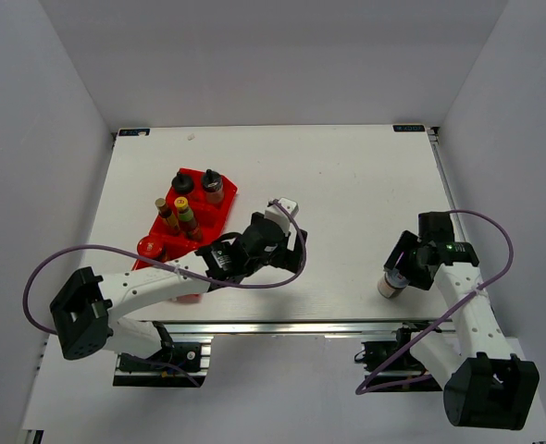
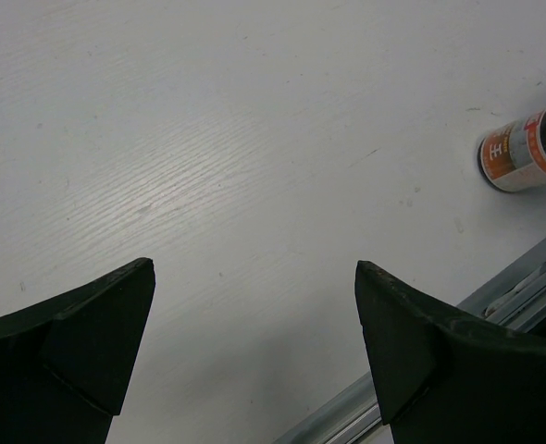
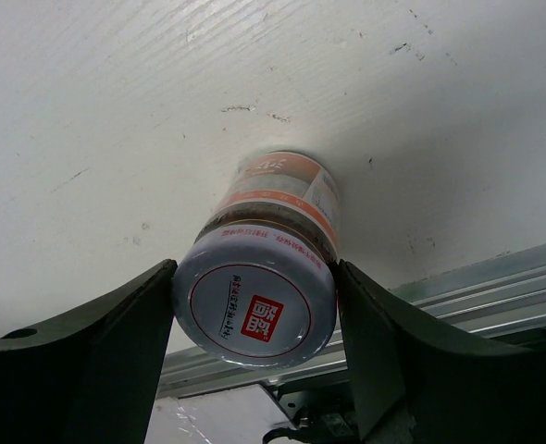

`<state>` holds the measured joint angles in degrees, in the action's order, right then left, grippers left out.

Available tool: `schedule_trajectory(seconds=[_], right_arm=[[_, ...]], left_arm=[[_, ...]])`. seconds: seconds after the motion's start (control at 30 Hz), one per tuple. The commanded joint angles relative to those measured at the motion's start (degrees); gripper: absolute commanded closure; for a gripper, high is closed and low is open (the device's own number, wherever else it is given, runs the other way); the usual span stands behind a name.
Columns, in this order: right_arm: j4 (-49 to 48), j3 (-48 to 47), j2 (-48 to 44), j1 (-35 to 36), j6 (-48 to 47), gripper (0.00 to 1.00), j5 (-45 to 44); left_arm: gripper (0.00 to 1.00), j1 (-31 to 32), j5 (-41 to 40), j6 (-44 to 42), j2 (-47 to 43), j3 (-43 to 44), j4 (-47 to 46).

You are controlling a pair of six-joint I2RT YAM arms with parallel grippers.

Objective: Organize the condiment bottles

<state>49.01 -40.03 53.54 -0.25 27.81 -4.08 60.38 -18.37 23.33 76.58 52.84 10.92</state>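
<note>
Near the front edge of the table, at about five o'clock in the top view, the right gripper pinches a white-capped jar with an orange label. Its fingers press either side of the cap, and the jar stands upright on the tabletop. The left gripper hangs spread wide over bare tabletop near the middle. At nine o'clock, a red tray holds the other condiment bottles, upright, with black, yellow and red caps.
</note>
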Motion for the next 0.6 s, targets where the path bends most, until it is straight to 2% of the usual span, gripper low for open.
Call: schedule_trajectory(seconds=[0.0,0.07,0.3,0.33,0.37,0.57], right_arm=[[-1.46,0.31,-0.80,0.16,-1.09,0.56,3.28],[-1.47,-0.83,-1.15,1.75,-1.88,0.62,5.38],[-3.66,-5.93,-2.74,6.65,-3.20,0.70,11.81],[-4.36,-6.37,-2.65,9.54,-2.16,0.70,11.46],[-4.80,-7.25,-1.95,11.31,-1.45,0.74,10.68],[-7.87,-11.29,5.50,26.25,3.29,0.74,5.92]], left_arm=[[0.02,-0.09,-1.58,0.49,-3.62,-0.72,1.65],[0.02,-0.09,-1.41,0.31,-4.06,-1.07,1.82],[0.02,-0.09,-1.49,0.49,-7.84,-1.77,4.90],[0.02,-0.09,-1.49,0.57,-8.45,-2.12,5.08],[0.02,-0.09,-1.49,0.49,-9.68,-2.47,5.25],[0.02,-0.09,-4.04,2.24,-13.03,-3.53,9.99]])
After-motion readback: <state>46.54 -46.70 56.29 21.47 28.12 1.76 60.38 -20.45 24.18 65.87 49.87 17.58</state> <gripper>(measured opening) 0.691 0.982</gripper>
